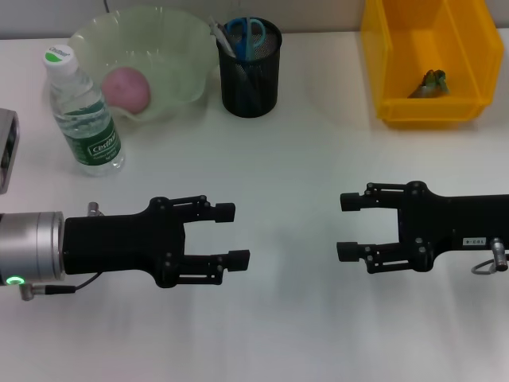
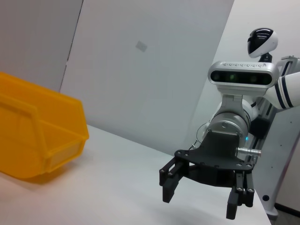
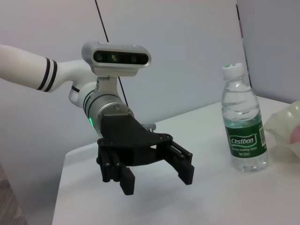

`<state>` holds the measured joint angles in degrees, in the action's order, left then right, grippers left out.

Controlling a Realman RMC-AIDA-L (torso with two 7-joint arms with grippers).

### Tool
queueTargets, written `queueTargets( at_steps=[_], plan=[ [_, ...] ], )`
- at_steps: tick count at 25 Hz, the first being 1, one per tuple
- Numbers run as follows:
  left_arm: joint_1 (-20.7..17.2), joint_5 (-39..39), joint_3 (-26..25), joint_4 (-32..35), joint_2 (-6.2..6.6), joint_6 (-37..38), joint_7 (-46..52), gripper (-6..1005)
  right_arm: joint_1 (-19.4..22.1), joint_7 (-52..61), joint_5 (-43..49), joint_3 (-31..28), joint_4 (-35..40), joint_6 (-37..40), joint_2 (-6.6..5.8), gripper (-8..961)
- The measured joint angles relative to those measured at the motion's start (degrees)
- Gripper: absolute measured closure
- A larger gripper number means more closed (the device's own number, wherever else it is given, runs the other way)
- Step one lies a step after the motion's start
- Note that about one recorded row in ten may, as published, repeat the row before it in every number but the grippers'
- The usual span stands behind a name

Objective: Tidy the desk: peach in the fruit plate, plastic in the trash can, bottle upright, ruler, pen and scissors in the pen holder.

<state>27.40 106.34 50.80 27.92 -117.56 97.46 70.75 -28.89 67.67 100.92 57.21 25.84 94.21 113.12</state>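
Left tool (image 1: 236,234) and right tool (image 1: 347,227) spread, empty, low over surface (image 1: 294,159), facing each other. Peach (image 1: 126,88) in plate (image 1: 171,48); bottle (image 1: 82,111) upright beside it; scissors (image 1: 247,32) in holder (image 1: 250,79); plastic (image 1: 430,83) in bin (image 1: 433,56)

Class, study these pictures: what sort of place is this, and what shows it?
Probably a staged desk in a robotics lab: a mesh pen holder, a yellow bin, and a plain white table against bare wall panels.

left gripper (image 1: 231,235) and right gripper (image 1: 347,227) agape, facing
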Motion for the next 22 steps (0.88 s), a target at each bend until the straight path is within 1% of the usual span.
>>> queueTargets(
  at_steps=[10,22],
  plan=[
    [0.04,0.10,-0.18,0.03,0.21,0.61,0.12,216,-0.54,0.33,0.07,-0.06,0.00,-0.12,0.06,168],
    [0.05,0.09,-0.27,0.12,0.42,0.97,0.18,216,-0.65,0.36,0.07,0.00,0.00,-0.45,0.43,169]
  ],
)
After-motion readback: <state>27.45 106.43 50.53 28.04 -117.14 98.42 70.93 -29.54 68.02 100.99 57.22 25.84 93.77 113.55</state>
